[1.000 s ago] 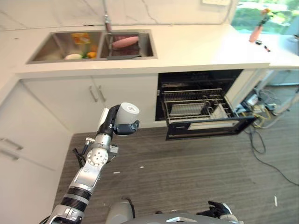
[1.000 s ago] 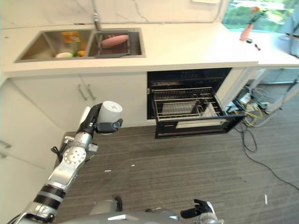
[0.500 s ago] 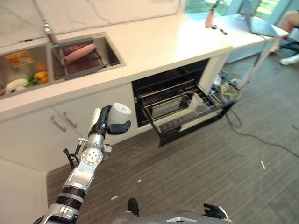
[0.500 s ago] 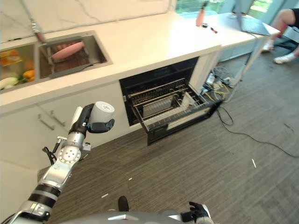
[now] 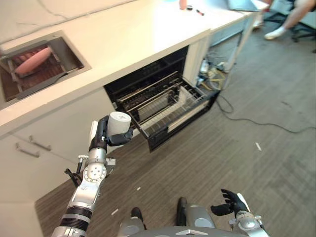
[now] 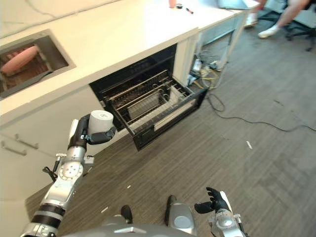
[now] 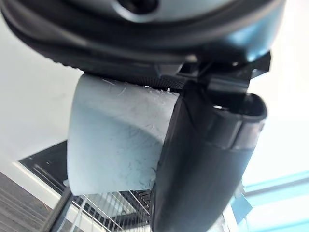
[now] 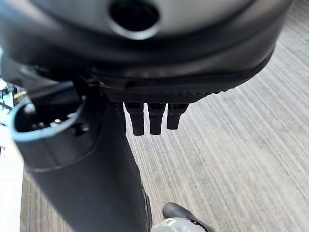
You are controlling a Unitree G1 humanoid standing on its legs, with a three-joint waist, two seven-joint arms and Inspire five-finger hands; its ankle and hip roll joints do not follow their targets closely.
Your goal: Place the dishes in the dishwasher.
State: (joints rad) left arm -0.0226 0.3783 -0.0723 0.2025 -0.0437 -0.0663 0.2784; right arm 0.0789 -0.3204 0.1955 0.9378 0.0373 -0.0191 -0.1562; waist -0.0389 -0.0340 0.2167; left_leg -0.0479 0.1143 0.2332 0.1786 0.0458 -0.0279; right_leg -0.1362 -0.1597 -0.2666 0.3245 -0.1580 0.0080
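A white cup (image 5: 119, 122) is gripped by the left hand (image 5: 104, 136), with fingers and thumb curled round its side – the left wrist view shows the thumb (image 7: 203, 164) laid across the cup's wall. The left arm is raised from the lower left, the hand held upright above the floor (image 5: 222, 148), the cup just left of the dishwasher (image 5: 163, 106) and apart from it. The cup's flat end is turned up and toward the camera.

The right hand (image 5: 231, 203) is seen low at the near right, fingers loosely spread and holding nothing; in the right wrist view its fingers (image 8: 149, 118) hang relaxed over the floor.

The dishwasher is open beneath a white counter (image 5: 128, 34), its wire rack (image 5: 165, 103) pulled out behind the upright front panel. Pale dishes can be made out in the rack, though not told apart. A sink (image 5: 34, 66) is set in the counter at the far left – a pink dish (image 5: 32, 53) lies in it. White cabinets (image 5: 44, 143) run below the counter. Grey wood-grain flooring covers the room, with cables (image 5: 237, 116) trailing right of the dishwasher. At the far right, a person's legs (image 5: 291, 17) are seen.
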